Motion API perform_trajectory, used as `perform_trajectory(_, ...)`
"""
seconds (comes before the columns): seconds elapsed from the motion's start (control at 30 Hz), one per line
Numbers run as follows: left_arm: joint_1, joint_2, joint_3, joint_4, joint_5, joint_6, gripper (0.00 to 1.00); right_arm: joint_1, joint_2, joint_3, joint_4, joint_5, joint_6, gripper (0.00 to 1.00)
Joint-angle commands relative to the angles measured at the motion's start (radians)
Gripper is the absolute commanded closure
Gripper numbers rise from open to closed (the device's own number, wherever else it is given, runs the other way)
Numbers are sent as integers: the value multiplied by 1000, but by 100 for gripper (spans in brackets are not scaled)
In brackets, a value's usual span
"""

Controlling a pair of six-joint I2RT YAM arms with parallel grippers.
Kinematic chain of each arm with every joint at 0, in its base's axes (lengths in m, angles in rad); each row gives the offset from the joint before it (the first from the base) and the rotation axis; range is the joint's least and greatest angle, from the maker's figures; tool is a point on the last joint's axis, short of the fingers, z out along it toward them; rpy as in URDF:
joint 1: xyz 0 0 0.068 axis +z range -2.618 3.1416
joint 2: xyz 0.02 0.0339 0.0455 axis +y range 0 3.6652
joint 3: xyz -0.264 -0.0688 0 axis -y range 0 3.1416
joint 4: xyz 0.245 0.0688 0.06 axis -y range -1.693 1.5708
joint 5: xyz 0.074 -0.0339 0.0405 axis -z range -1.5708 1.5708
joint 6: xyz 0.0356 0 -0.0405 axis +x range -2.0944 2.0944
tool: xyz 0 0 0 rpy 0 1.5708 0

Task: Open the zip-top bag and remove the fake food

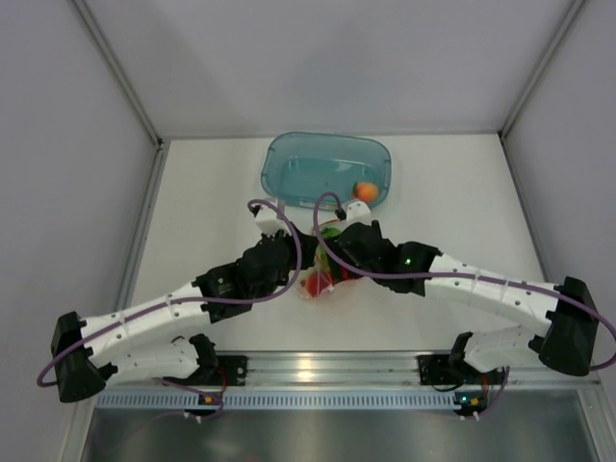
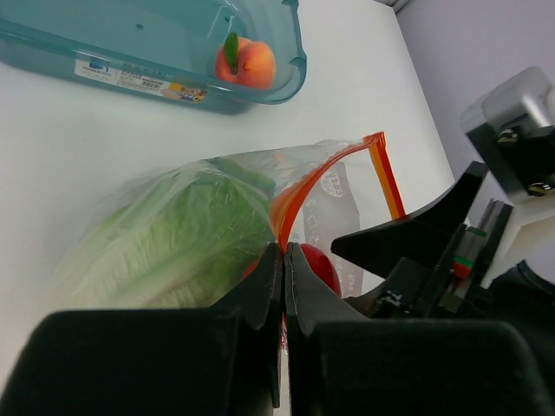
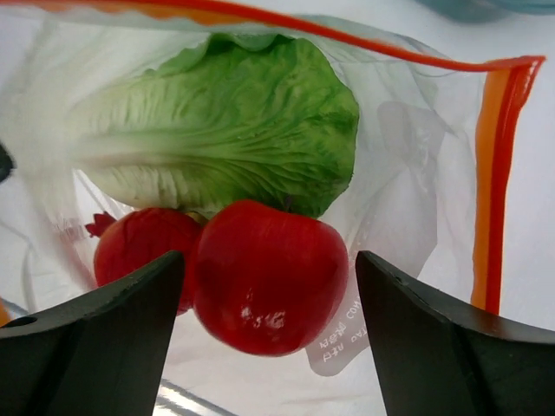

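Observation:
The clear zip-top bag [image 1: 322,281] is held up above the table between both arms, its orange-red zip strip [image 2: 299,192] open at the mouth. My left gripper [image 2: 284,251] is shut on the bag's zip edge. Inside the bag are a green-white lettuce head [image 3: 234,130], a red apple [image 3: 269,295] and a second red piece [image 3: 139,251]. My right gripper [image 3: 269,257] is open inside the bag mouth, with its fingers on either side of the red apple and not touching it. A pink-orange peach [image 2: 247,62] lies in the teal bin.
The teal translucent bin [image 1: 289,154] stands at the back of the table, just beyond the bag, with the peach [image 1: 365,191] at its right end. The right arm's black finger [image 2: 408,238] is close beside my left gripper. Grey walls flank the table.

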Motion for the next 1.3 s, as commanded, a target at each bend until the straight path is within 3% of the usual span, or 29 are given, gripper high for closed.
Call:
perform_trajectory(0.0,1,4,-10,94,17,-30,100,-6,11,-25,48,53,36,18)
perform_trajectory(0.27,-8,-4,-42,100,-6,-50,100,-39,23,-150,154,-76,85,5)
perform_trajectory(0.43,-24,-1,-49,100,-35,-59,100,-39,14,-196,163,-105,111,5)
perform_trajectory(0.47,-30,4,-51,100,-42,-63,100,-39,11,-204,171,-110,112,6)
perform_trajectory(0.6,-42,22,-51,127,-63,-64,100,-37,-37,-227,194,-120,111,32)
perform_trajectory(0.7,-43,45,-43,127,-66,-60,100,-36,-80,-186,178,-136,80,40)
perform_trajectory(1.07,-42,88,-48,123,-138,-20,100,-34,-195,54,54,-85,-70,42)
perform_trajectory(1.13,-37,83,-53,114,-154,-21,100,-55,-209,104,10,-30,-67,43)
perform_trajectory(1.27,4,61,-74,69,-151,-27,100,-164,-232,159,16,-80,-101,45)
